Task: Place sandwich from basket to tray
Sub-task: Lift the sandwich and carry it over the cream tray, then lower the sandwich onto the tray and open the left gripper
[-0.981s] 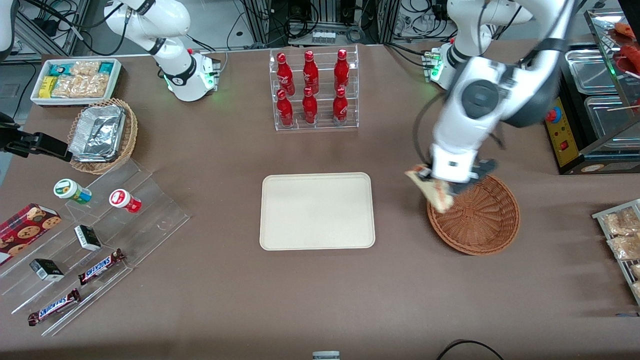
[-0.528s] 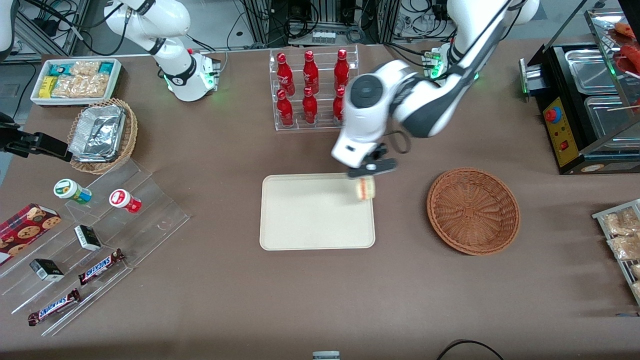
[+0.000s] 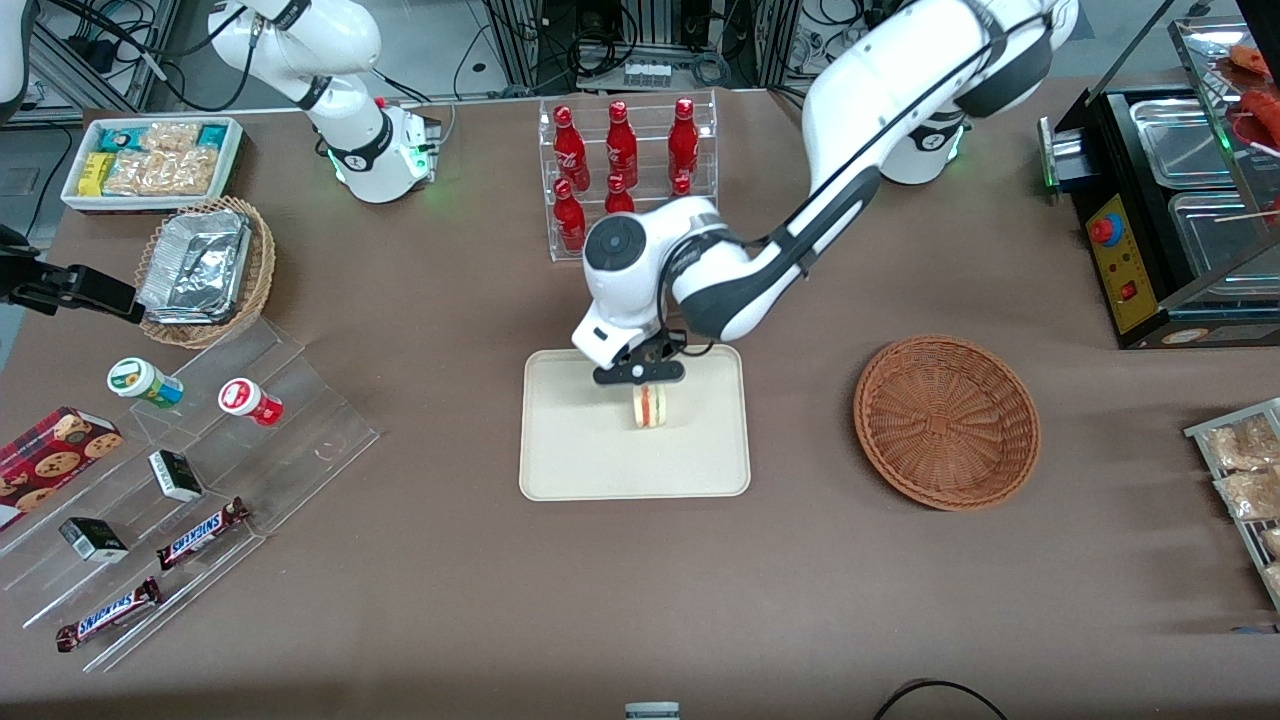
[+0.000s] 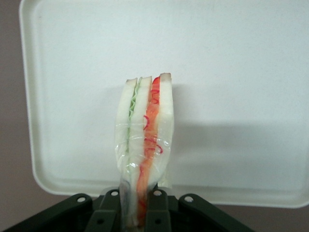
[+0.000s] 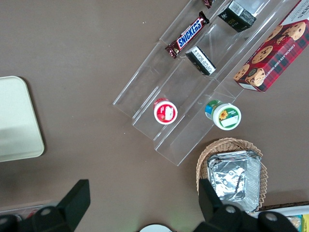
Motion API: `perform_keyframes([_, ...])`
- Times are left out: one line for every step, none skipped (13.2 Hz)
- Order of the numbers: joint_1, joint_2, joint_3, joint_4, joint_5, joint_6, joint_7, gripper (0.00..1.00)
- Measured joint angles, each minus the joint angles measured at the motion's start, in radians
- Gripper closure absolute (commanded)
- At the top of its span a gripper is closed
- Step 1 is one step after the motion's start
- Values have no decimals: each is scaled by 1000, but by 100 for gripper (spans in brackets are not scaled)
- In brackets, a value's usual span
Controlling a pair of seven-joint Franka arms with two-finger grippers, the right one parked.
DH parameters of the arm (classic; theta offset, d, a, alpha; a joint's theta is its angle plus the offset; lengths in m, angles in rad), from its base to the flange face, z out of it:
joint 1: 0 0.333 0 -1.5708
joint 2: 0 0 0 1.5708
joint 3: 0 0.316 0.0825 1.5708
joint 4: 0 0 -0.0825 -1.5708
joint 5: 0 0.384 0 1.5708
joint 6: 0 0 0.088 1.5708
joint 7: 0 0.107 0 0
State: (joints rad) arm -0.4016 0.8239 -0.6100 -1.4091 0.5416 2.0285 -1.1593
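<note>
Gripper [image 3: 641,376] clamped on sandwich [image 3: 650,406] (cut edge showing, held upright) over tray [image 3: 560,460]; basket [image 3: 946,421] sits toward working arm's end.

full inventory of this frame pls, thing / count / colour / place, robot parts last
sandwich: 1, white bread with red and green filling, held above the tray
tray: 1, cream, table centre
basket: 1, reddish-brown, empty, toward the working arm's end
bottles: 6, red, in a clear rack farther from the camera than the tray
foil containers: silver stack, in a tan basket toward the parked arm's end
snack bin: 1, white, beside that basket
clear stepped stand: cups, small boxes, candy bars
cookie box: 1, red
gripper: 1, black, shut on the sandwich over the tray
</note>
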Motion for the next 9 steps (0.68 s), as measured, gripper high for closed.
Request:
perform_keyframes([-13, 24, 11, 33, 14, 0, 0, 97])
perform_keyframes([-29, 39, 26, 58, 22, 0, 3, 97])
perform_keyframes([-48, 51, 43, 80, 29, 0, 5, 98])
perform_keyframes([-69, 61, 62, 98, 34, 2, 5, 98])
perform_keyframes([-86, 71, 77, 116, 38, 11, 5, 97])
perform_keyframes([-96, 83, 88, 133, 41, 23, 8, 83])
perform_keyframes([-100, 93, 92, 143, 44, 25, 17, 41])
perform_keyframes([-100, 99, 93, 146, 45, 25, 26, 0])
perform_keyframes([-100, 103, 93, 147, 47, 26, 38, 0])
